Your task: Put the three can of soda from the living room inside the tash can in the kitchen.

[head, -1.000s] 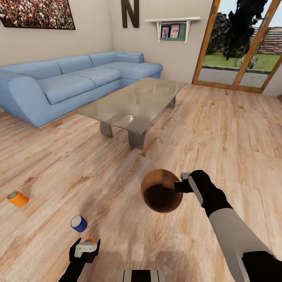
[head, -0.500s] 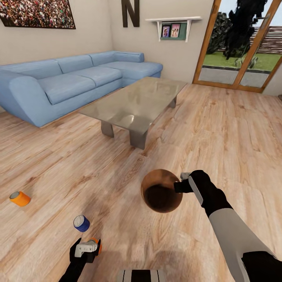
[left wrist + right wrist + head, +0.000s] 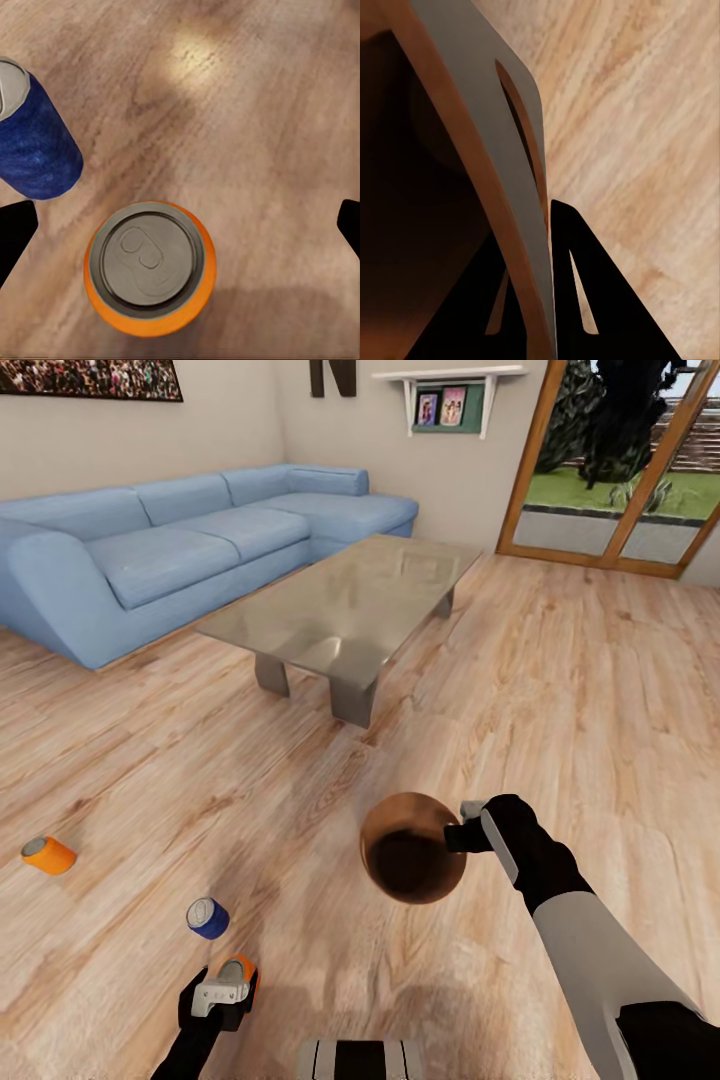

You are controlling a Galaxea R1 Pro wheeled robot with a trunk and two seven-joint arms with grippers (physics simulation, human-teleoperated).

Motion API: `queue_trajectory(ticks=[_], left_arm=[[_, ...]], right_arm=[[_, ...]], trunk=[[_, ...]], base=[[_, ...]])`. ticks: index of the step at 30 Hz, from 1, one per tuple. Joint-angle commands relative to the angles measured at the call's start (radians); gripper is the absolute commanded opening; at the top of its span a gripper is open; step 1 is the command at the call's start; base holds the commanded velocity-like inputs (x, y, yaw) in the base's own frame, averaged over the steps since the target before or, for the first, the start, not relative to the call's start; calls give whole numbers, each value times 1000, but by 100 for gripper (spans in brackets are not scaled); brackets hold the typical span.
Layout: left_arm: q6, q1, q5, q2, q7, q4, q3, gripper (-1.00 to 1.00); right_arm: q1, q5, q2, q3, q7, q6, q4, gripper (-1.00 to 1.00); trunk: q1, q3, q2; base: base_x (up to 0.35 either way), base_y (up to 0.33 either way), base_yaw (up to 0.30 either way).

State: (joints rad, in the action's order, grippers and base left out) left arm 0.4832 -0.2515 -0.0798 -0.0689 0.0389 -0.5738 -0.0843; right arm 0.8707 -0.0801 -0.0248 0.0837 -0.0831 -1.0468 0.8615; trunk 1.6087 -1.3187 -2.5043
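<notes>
The left pincer (image 3: pixel 228 988) hangs over an orange can (image 3: pixel 150 268) that stands up on the wood floor (image 3: pixel 560 690). Its fingers (image 3: pixel 15 232) are wide apart, one on each side of the can, not touching it. A blue can (image 3: pixel 207 918) lies just beside it, a bit farther away. Another orange can (image 3: pixel 48 855) lies far off to the left. The right pincer (image 3: pixel 462 836) pinches the rim of the trash can (image 3: pixel 412 847) and holds it up above the floor. The blue sofa (image 3: pixel 180 550) and the glass coffee table (image 3: pixel 345 610) are far behind.
</notes>
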Motion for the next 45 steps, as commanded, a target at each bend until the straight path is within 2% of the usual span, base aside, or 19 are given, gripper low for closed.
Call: queue_trajectory(ticks=[1, 27, 40, 45], left_arm=[[0, 0, 0, 0, 0, 0, 0, 100], [0, 0, 0, 0, 2, -1, 1, 100], [0, 0, 0, 1, 0, 0, 0, 100], [0, 0, 0, 0, 1, 0, 0, 100]], right_arm=[[1, -27, 0, -1, -6, 0, 1, -100], [1, -27, -8, -1, -4, 0, 2, -100], [1, -27, -8, -2, -5, 0, 2, -100], [1, -27, -8, -2, -5, 0, 2, -100]], trunk=[[0, -4, 0], [0, -4, 0], [6, -54, -3], [6, -54, -3]], base=[[0, 0, 0], [14, 37, 0], [0, 0, 0], [0, 0, 0]])
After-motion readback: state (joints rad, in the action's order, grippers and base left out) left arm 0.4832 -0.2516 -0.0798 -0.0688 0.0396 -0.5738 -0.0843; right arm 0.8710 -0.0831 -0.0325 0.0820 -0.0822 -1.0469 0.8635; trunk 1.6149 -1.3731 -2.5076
